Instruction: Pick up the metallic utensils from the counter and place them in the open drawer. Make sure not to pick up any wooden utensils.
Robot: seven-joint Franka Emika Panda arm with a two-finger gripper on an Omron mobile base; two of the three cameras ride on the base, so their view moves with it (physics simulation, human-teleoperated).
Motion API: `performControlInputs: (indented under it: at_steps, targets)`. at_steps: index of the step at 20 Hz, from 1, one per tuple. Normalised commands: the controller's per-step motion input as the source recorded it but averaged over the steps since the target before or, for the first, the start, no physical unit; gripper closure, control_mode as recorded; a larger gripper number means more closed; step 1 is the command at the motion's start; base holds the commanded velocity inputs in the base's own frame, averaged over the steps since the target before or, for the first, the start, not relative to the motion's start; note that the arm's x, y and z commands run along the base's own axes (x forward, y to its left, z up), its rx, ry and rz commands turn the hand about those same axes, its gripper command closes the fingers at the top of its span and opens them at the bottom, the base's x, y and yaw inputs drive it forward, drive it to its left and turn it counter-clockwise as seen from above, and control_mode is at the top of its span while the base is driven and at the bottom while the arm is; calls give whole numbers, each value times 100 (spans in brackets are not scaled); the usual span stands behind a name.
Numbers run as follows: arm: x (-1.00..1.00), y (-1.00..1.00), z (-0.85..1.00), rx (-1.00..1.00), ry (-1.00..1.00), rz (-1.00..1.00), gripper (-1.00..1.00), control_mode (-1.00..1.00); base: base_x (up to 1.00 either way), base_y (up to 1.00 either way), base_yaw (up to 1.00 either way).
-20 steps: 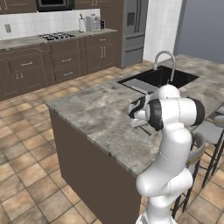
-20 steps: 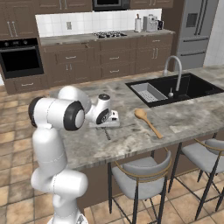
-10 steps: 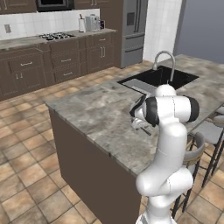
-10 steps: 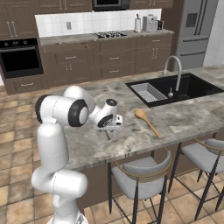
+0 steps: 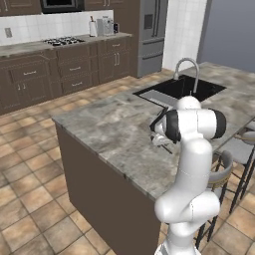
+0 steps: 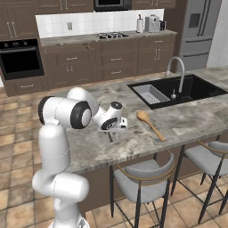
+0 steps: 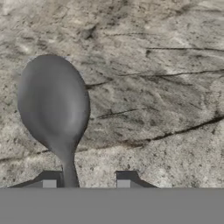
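A small dark grey metal spoon point(image 7: 52, 103) lies on the marbled counter point(image 7: 157, 87), its round bowl pointing away from the hand. My gripper point(image 7: 86, 183) is down over its thin handle. The jaws are part-way in and straddle the handle, which runs close by the left fingertip point(image 7: 49, 182), with a gap to the right one. In the right base view the gripper point(image 6: 116, 130) presses low on the island counter point(image 6: 187, 118), with a dark sliver of the spoon point(image 6: 110, 136) below it. The left base view has the gripper point(image 5: 162, 141) at the counter's near side. The open drawer is out of view.
A tan wooden spoon point(image 6: 150, 124) lies on the counter just right of my hand. Beyond it is a black sink point(image 6: 178, 89) with a curved faucet point(image 6: 176, 71). Grey stools point(image 6: 142, 176) stand along the island's front edge.
The hand has dropped lower onto the counter over the spoon, and its jaws have narrowed from wide open to about half.
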Motion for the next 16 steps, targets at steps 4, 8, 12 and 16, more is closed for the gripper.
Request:
performControlInputs:
  at_steps: [4, 8, 12, 16]
  targets:
    - [1, 3, -16, 0, -8, 0, 100, -100, 0, 0, 0]
    - [-2, 0, -1, 0, -6, 0, 100, -100, 0, 0, 0]
    - [-37, 0, 20, 4, -13, 0, 100, -100, 0, 0, 0]
    - [-71, 1, 79, 3, -12, 0, 100, -100, 0, 0, 0]
